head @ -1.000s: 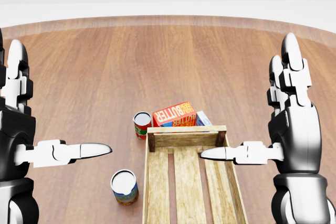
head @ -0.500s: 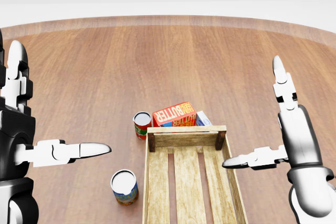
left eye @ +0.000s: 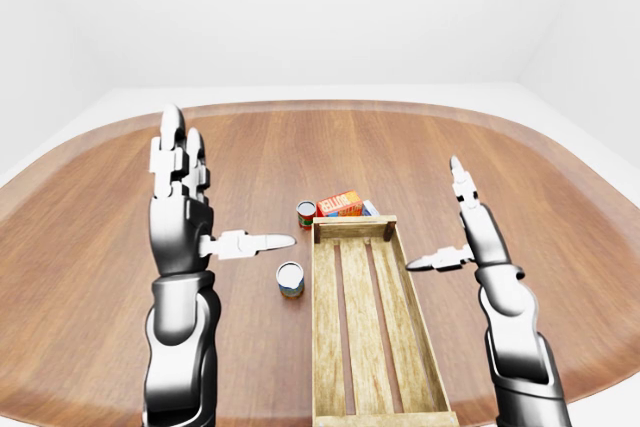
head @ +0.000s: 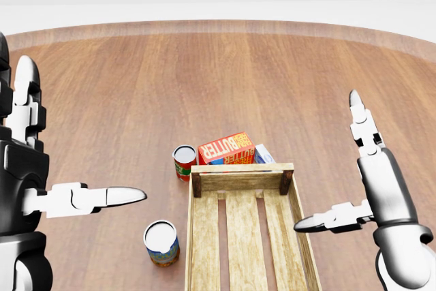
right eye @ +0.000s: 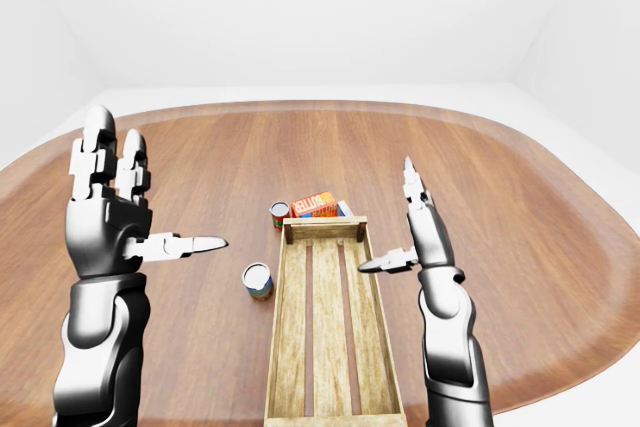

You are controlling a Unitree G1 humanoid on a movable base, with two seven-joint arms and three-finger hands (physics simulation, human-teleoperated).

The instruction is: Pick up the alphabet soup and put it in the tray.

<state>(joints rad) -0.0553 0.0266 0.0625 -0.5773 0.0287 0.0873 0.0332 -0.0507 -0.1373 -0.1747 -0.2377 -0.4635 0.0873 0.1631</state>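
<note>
Both hands, left hand (head: 27,168) and right hand (head: 371,189), hang spread and empty, and honestly two similar cans, the red-labelled tin (head: 184,161) and the blue-and-orange-labelled tin (head: 162,242), sit beside the slatted wooden tray (head: 204,236), so grabbing the wrong one looks easy.

Left hand (left eye: 182,217) raised left of tray (left eye: 370,327), fingers (left eye: 172,147) spread upright, thumb pointing toward tray. Right hand (left eye: 470,232) raised right of tray, turned edge-on, splayed wide, thumb over tray's rim. Both hold nothing.
</note>
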